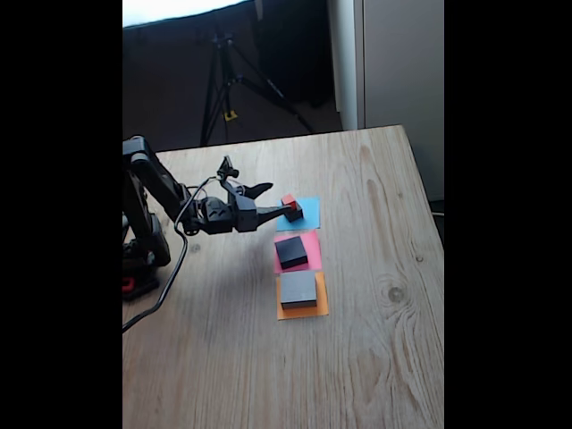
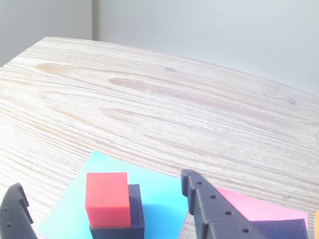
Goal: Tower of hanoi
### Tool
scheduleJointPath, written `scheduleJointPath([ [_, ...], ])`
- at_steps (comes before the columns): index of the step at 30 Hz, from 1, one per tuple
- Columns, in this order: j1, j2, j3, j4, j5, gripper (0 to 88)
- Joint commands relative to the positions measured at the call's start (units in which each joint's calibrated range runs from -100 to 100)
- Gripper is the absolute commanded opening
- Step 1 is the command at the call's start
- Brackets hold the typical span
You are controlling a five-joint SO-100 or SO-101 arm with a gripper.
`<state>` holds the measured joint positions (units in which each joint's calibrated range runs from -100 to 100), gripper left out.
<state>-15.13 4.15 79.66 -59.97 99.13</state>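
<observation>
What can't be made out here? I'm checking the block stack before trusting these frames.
- Small black cube: wrist view, bottom cut off by the frame edge.
- Black slab: wrist view, mostly hidden by a gripper finger.
- Gripper: fixed view, too small to tell whether it touches the red cube.

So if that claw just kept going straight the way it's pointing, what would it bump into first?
Most likely the red cube on the small black cube: the open gripper straddles both over the blue paper, though depth is unclear.
</observation>
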Motion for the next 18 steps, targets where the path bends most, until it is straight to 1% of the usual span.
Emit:
scheduleJointPath([
  [1, -1.4, 3.6, -3.6, -4.0, 0.9, 36.6],
  [13, -3.2, 12.5, -11.9, -5.6, 0.9, 35.9],
  [18, -4.3, 14.6, -12.8, -6.0, 0.9, 35.5],
])
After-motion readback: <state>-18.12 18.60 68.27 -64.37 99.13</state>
